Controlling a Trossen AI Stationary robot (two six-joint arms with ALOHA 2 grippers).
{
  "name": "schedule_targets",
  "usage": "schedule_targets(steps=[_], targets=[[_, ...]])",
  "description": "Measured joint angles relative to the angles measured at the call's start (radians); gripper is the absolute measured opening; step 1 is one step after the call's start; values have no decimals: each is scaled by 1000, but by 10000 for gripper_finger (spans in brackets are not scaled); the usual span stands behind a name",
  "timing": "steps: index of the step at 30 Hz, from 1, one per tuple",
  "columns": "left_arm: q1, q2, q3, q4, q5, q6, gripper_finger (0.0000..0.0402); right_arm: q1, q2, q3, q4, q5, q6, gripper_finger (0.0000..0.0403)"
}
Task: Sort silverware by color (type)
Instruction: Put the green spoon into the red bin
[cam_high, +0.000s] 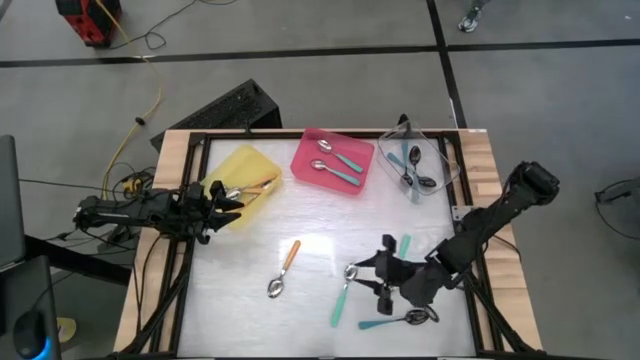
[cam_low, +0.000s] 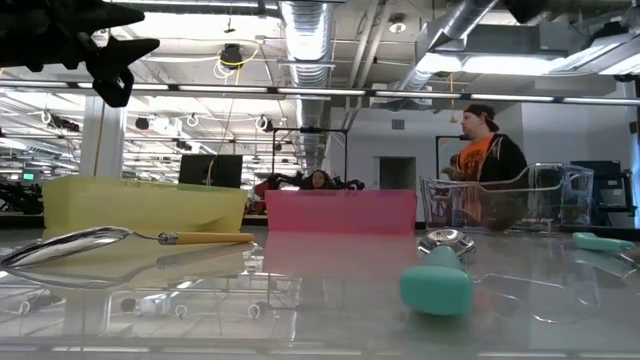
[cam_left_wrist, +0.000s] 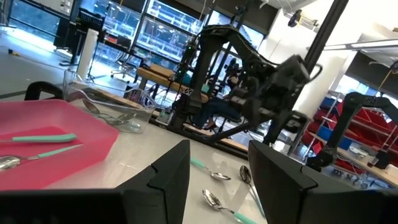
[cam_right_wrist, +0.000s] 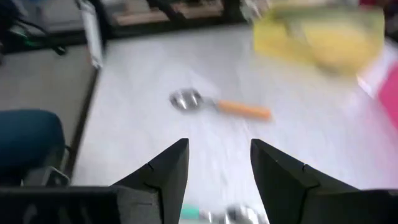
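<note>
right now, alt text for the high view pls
Two dark arms work over a white table: right fingers open over teal spoons, left fingers open at the yellow tray. An orange spoon lies mid-table.

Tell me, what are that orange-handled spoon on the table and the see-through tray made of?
The orange-handled spoon: its bowl looks like polished metal, since it is shiny and mirror-like in the low view; the handle seems matte plastic, judging by its flat, even colour. The see-through tray is probably clear, glossy plastic; glass cannot be ruled out by looks alone.
</note>
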Motion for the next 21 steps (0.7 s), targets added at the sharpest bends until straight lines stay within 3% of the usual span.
schedule_targets(steps=[5,12,21], targets=[[0,0,0,-10,0,4,148,6,2,0,-189,-9,221,199],[0,0,0,-23,0,4,148,10,2,0,-405,-29,412,199],[0,0,0,-23,0,4,148,8,2,0,-709,-82,890,199]])
